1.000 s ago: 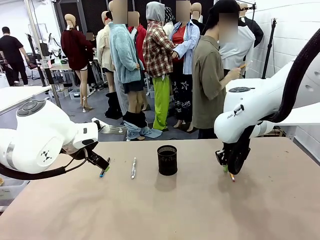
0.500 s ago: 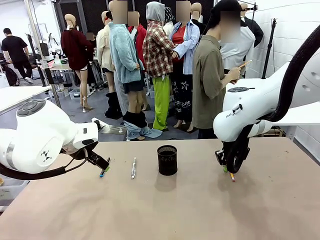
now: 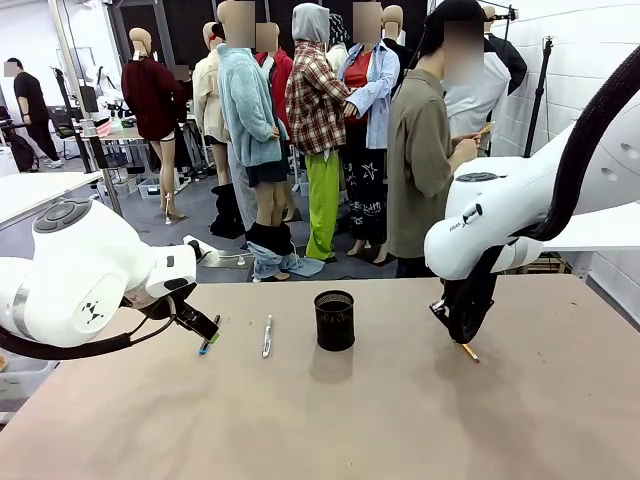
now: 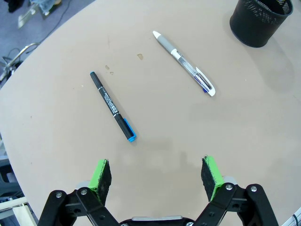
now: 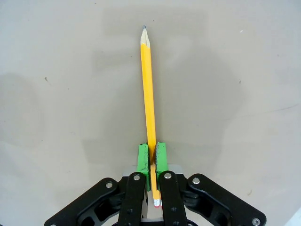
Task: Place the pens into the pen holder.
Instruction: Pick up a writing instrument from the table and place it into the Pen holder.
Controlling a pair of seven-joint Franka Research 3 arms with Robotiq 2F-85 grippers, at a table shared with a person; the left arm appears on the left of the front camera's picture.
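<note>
The orange-yellow pencil is clamped between the green pads of the right gripper. Its jaws are drawn together on the shaft near the eraser end, and the sharpened point reaches out beyond the fingertips over the bare surface. From the front, only a short orange end of the pencil shows below the right gripper, low over the surface and to the right of the pen holder. Half a second ago a green pad showed beside the pencil there. Now the pads are hidden and the black fingers sit closer around it. I cannot tell whether the pencil has left the surface.

The silver-white pen lies flat just left of the holder, and the dark pen with the blue cap lies further left. Neither has shifted. In the left wrist view the dark pen and the silver-white pen lie apart from each other, with the pen holder beyond them.

The left gripper hangs above the dark pen with its jaws wide apart and holds nothing. From the front, the left gripper is where it was a second ago.
</note>
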